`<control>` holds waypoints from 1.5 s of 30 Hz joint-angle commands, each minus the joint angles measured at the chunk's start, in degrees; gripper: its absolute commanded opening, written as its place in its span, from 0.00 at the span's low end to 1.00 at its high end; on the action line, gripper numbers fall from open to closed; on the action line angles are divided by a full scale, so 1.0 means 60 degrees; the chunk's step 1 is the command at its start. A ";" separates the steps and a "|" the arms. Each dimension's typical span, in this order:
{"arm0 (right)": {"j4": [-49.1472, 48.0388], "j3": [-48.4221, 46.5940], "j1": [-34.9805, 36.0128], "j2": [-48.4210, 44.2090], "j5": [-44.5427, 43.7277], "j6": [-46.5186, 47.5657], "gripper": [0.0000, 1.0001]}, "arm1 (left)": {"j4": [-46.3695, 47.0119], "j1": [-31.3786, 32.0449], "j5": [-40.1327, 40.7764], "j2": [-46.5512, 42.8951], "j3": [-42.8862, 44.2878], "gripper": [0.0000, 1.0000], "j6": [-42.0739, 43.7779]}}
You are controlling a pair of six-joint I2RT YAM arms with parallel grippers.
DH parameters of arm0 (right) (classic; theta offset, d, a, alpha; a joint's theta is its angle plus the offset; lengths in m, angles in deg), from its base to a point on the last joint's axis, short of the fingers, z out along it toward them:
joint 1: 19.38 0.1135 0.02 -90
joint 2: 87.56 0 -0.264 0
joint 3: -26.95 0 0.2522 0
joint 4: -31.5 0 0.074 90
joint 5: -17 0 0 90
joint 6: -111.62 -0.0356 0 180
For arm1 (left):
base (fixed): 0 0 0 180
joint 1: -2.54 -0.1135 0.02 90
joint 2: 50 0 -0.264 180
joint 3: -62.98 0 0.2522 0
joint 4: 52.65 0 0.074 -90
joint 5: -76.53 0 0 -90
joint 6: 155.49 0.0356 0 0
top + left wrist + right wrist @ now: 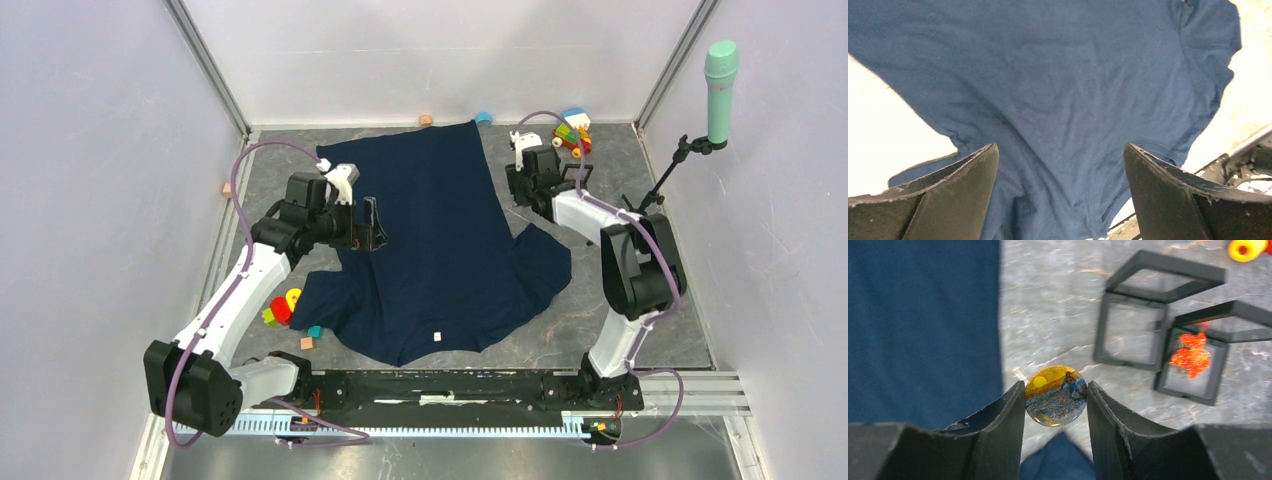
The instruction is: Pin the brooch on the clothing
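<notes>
Lengthwise, the clothing (440,240) runs near-to-far, collar nearest; right hand (1055,390) grips the brooch (1055,396), left hand (1060,150) gapes wide.

Clothing (1063,90) cropped at edges (left wrist view).

One piece of clothing (440,240), one round brooch (1055,396), two black square frames (1130,335) (one showing something orange inside), one teal microphone (720,90).
</notes>
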 commanded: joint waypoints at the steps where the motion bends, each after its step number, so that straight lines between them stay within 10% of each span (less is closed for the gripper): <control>1: -0.1321 0.1309 0.0717 -0.1488 0.0924 0.0188 0.34 | 0.0918 -0.0008 -0.1577 0.0032 -0.0091 1.00 -0.0592; 12: -0.3712 0.5361 0.3460 -0.4590 0.2694 0.0255 0.34 | 0.5294 0.0596 -0.2912 -0.0932 -0.2941 0.98 -0.4880; 22: -0.4503 0.6770 0.6091 -0.5902 0.2040 0.0098 0.34 | 0.6844 0.2290 -0.2707 -0.0471 -0.4061 0.98 -0.5917; 35: -0.4340 0.6765 0.7608 -0.6335 0.0857 0.0100 0.33 | 0.7483 0.3538 -0.2229 -0.0260 -0.4852 0.52 -0.6470; 45: -0.4210 0.6460 0.8041 -0.6060 0.0728 0.0120 0.33 | 0.7608 0.3585 -0.1952 -0.0372 -0.5011 0.38 -0.6634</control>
